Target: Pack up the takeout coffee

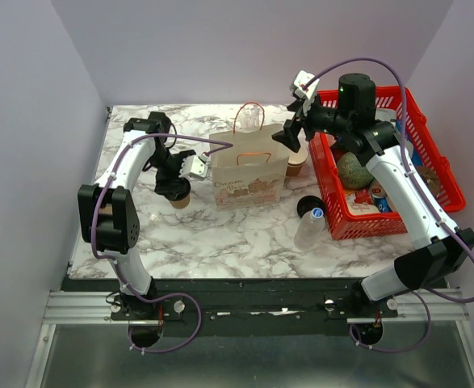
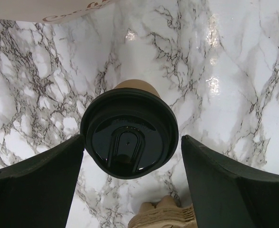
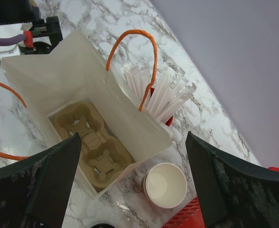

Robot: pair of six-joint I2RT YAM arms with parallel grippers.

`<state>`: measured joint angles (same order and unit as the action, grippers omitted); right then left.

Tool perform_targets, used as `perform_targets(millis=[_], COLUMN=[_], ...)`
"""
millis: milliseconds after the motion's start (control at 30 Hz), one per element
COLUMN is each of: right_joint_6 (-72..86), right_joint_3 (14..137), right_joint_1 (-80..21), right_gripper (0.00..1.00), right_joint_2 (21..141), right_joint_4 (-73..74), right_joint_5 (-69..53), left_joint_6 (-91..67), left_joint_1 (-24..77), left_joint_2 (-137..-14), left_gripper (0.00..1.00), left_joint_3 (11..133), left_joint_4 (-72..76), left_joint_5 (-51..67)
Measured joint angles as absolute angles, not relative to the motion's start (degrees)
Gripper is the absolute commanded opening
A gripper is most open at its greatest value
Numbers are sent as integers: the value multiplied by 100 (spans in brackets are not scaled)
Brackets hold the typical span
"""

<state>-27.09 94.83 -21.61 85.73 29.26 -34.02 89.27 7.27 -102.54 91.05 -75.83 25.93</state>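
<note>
The left tool [image 2: 132, 142] is open wide. The coffee cup [image 2: 129, 130] stands on the desk [image 1: 245, 234] between its two fingers, just left of the white bag [image 1: 249, 174]. The tool is not squeezing the cup. The right tool [image 3: 133, 137] hangs over the bag, open wide, holding nothing.

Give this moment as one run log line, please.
left gripper: open, straddling upright takeout coffee on table | right gripper: open above paper bag | bag holds empty cup carrier
</note>
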Motion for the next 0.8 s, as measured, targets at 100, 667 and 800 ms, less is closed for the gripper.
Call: perform_targets(millis=[100,667,800], right_joint_6=[-2709,-2711,-2718], right_joint_3=[9483,9483,9483], right_joint_1=[-2161,-2161,-2161], right_gripper=[100,100,100], right_joint_2=[8573,8593,8621], right_joint_4=[2926,2934,2934], right_joint_5=[-3404,-3413,-3424], left_joint_6=[8914,8888,8888], left_joint_1=[727,727,727], left_joint_2=[-10285,-10460,-10348], left_gripper=[89,75,76], left_joint_3=[9105,9102,8938], left_joint_4=[-7548,-7535,-7395], left_joint_5=[2576,2416,2366])
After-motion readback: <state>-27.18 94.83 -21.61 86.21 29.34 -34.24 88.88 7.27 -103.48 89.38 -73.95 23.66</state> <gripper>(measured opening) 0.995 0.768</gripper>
